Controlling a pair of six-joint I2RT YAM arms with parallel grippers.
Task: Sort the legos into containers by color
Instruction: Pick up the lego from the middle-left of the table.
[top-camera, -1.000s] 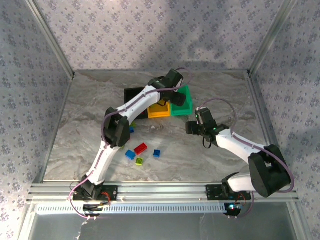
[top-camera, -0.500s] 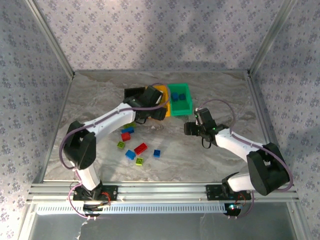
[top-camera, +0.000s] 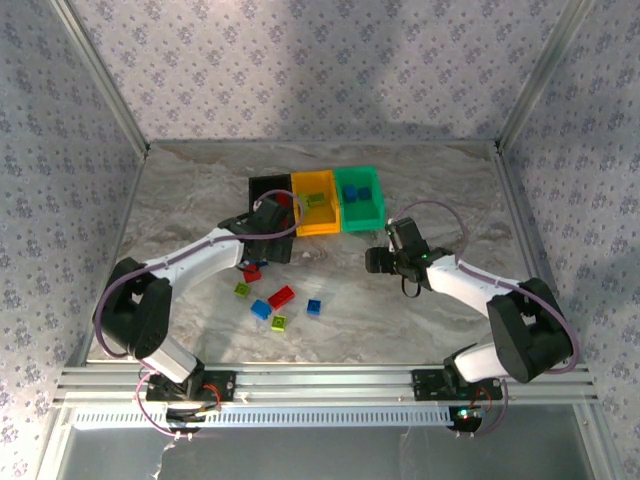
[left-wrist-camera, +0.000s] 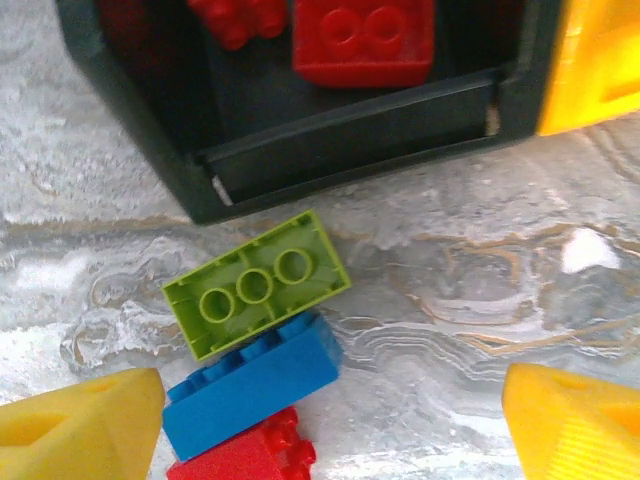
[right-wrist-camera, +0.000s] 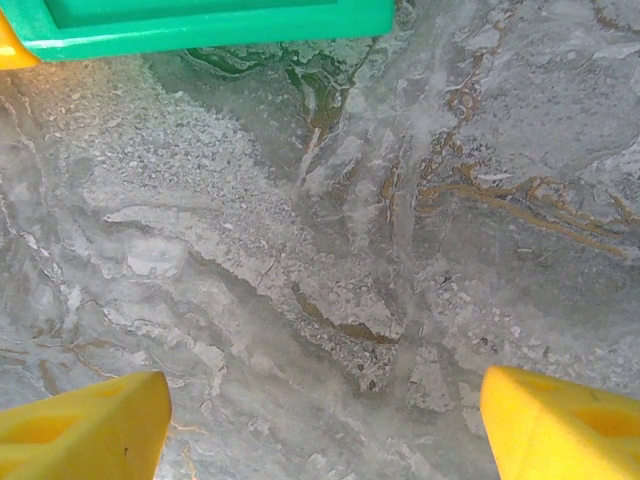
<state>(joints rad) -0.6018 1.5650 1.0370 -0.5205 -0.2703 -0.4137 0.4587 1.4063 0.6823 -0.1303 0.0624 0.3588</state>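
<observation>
Left gripper (left-wrist-camera: 325, 428), jaws spread, hangs over a lime-green brick (left-wrist-camera: 255, 285) lying hollow side up against a blue brick (left-wrist-camera: 250, 385), with a red brick (left-wrist-camera: 245, 458) beside it, just near of the black bin (left-wrist-camera: 340, 135) holding red bricks (left-wrist-camera: 365, 40). The right gripper (right-wrist-camera: 320, 420), spread too, hovers by the green bin (right-wrist-camera: 200, 20).

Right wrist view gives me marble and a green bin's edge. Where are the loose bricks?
Observer: The loose bricks lie left of the right gripper, in front of the black bin.
Operator: And the left gripper?
Observer: The left gripper hangs open over a yellow-green brick beside that bin.
Operator: Anything inside the green bin?
Observer: Blue bricks lie in the green bin.
</observation>
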